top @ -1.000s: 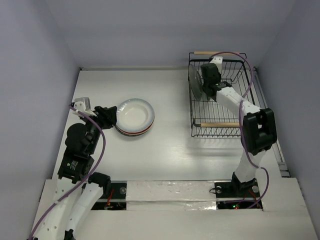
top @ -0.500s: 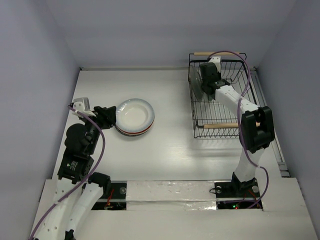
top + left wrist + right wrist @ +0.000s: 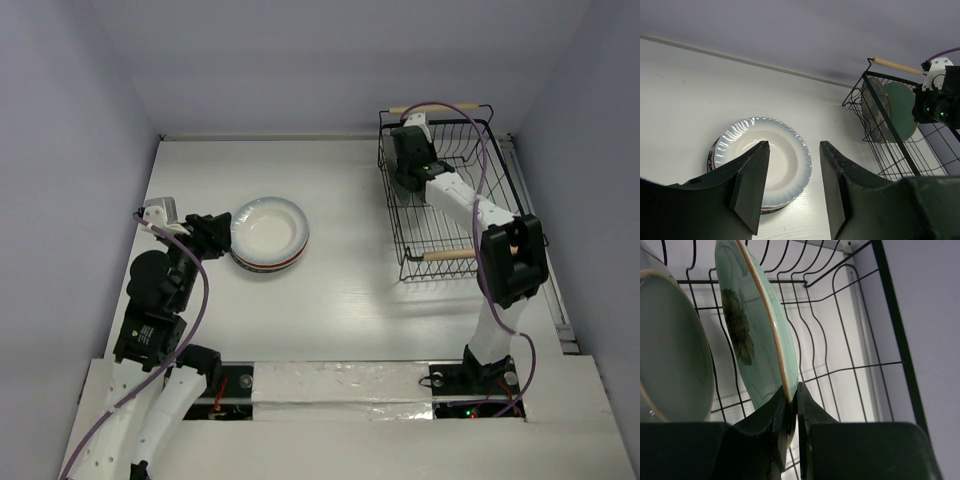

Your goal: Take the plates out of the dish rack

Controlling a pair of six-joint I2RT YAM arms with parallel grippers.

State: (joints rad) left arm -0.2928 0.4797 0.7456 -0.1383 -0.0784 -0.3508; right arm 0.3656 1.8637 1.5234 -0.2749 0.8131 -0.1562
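The mint green plate [image 3: 757, 335] is standing on edge inside the dish rack [image 3: 395, 215], which is sitting at the far right of the table [image 3: 340, 310]. The right gripper [image 3: 791, 399] is pinching the plate's lower rim, its jaws closed down to the thickness of the plate. Just to the plate's left, a second plate [image 3: 670, 355], pale with a tan rim, is also standing on edge, with a narrow gap showing between the two. On the green plate's other side, bare wire is running out to the rack's side.

From above, the right arm is covering both plates, and only the rack's outline and its two wooden handles [image 3: 448, 256] are showing. The left wrist view is showing both plates at the rack's left end.

A stack of plates [image 3: 270, 232] is lying on the left half of the table, well apart from the rack, with bare tabletop between them. The left gripper [image 3: 792, 145] is hovering at the stack's left edge, jaws apart and gripping nothing.
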